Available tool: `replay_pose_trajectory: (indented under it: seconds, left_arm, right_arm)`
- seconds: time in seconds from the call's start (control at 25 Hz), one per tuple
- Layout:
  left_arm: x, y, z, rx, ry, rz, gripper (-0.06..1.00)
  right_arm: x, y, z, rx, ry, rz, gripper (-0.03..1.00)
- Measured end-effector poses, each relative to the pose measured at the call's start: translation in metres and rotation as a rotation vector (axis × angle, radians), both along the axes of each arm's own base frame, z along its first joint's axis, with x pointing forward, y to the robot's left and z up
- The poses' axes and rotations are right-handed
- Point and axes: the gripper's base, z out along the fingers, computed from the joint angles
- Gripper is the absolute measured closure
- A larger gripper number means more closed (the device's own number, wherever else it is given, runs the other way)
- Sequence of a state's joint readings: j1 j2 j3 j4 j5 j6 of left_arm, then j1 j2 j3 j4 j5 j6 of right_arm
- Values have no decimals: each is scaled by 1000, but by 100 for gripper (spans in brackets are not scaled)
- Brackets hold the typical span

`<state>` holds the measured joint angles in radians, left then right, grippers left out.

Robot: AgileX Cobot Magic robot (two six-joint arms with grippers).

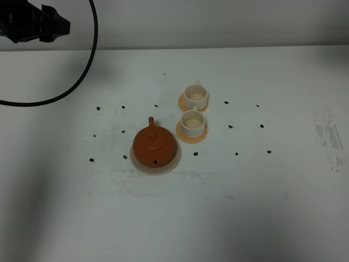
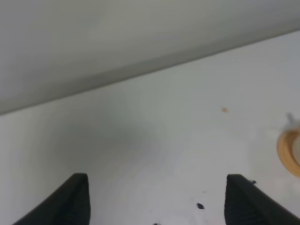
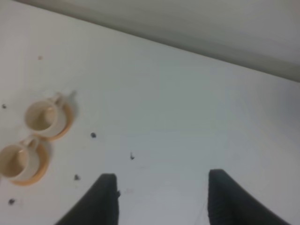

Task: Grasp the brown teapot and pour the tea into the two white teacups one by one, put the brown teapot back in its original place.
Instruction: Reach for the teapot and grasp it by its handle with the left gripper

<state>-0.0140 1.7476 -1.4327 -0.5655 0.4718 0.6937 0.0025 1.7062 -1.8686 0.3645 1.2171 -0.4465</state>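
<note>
The brown teapot stands upright on the pale beige disc left of the table's middle, spout pointing to the near side. The two white teacups, far and near, stand on orange coasters just right of it. They also show in the right wrist view. My left gripper is open and empty over bare table at the far left. My right gripper is open and empty, well to the right of the cups. The teapot is out of both wrist views.
The left arm and its black cable hang over the far left corner. Small black marks dot the white table around the tea set. An orange coaster's edge shows in the left wrist view.
</note>
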Motion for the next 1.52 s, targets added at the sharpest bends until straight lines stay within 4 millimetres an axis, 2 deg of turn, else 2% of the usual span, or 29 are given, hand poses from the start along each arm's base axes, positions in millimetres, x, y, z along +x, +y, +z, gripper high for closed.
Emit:
replay_pose_trajectory:
  seconds: [0.2, 0.36, 0.72, 0.84, 0.96, 1.08, 1.24, 1.52]
  left_arm:
    - [-2, 1, 4, 23, -17, -1, 36]
    - [-2, 1, 4, 27, -20, -1, 36]
    - [-1, 2, 5, 46, -37, -7, 36]
    - [-1, 2, 5, 61, -42, -17, 36]
    - [-1, 2, 5, 66, -45, -19, 36]
    - [-1, 2, 5, 68, -49, -19, 36]
    - [-1, 0, 5, 72, -48, -26, 36]
    - [-3, -32, -2, 100, -26, -115, 36]
  right_arm:
    - [-67, 0, 21, -6, -37, 9, 56]
    - [-124, 0, 25, -5, -74, 5, 56]
    - [-240, -4, 12, -4, -242, -50, 56]
    - [-278, -4, 2, 11, -299, -68, 56]
    - [-312, -6, -16, 16, -347, -91, 56]
    - [-337, -10, -38, -1, -382, -134, 56]
    - [-361, -17, -71, -54, -421, -203, 56]
    - [-377, -20, -120, -47, -455, -247, 56]
